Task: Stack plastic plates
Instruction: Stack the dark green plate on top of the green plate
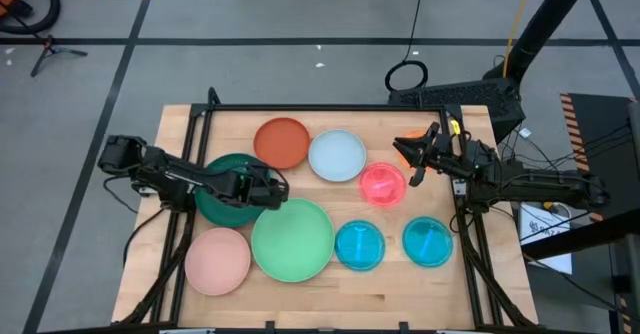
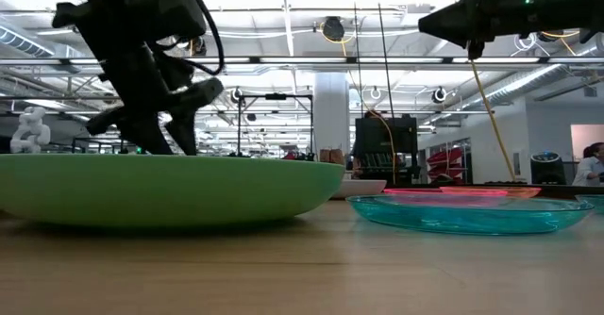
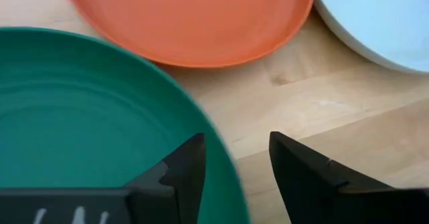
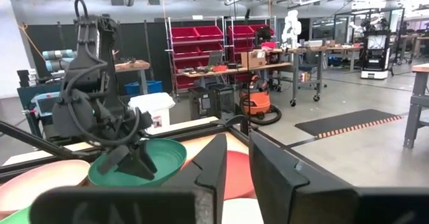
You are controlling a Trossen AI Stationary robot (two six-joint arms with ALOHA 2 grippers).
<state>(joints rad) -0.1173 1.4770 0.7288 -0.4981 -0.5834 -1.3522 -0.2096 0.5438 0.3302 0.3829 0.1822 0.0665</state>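
My left gripper [image 1: 272, 187] [image 3: 234, 150] is open at the dark green plate [image 1: 222, 202], left of the table's middle. My right gripper [image 1: 412, 164] [image 2: 469, 32] is partly open and empty, raised above the table by the bright orange plate [image 1: 405, 146], which it partly hides. Flat on the table lie the rust orange plate [image 1: 282, 142], pale blue plate [image 1: 337, 155], hot pink plate [image 1: 383, 185], light green plate [image 1: 292, 238], salmon pink plate [image 1: 217, 260] and two translucent blue plates [image 1: 359, 245] [image 1: 428, 241]. My left gripper is at the dark green plate's rim [image 3: 224, 163] on the side toward the table's middle. One finger [image 3: 184, 167] is inside the plate and one [image 3: 295, 174] is outside. It reaches in from the table's left, slanting down. In the right wrist view the plate [image 4: 157, 158] looks tilted.
Plates cover most of the wooden table [image 1: 400, 284], close beside one another. A black frame [image 1: 300, 108] runs along the far edge and down both sides. The bare strip of wood runs along the near edge. A person [image 2: 593, 164] stands far off in the room.
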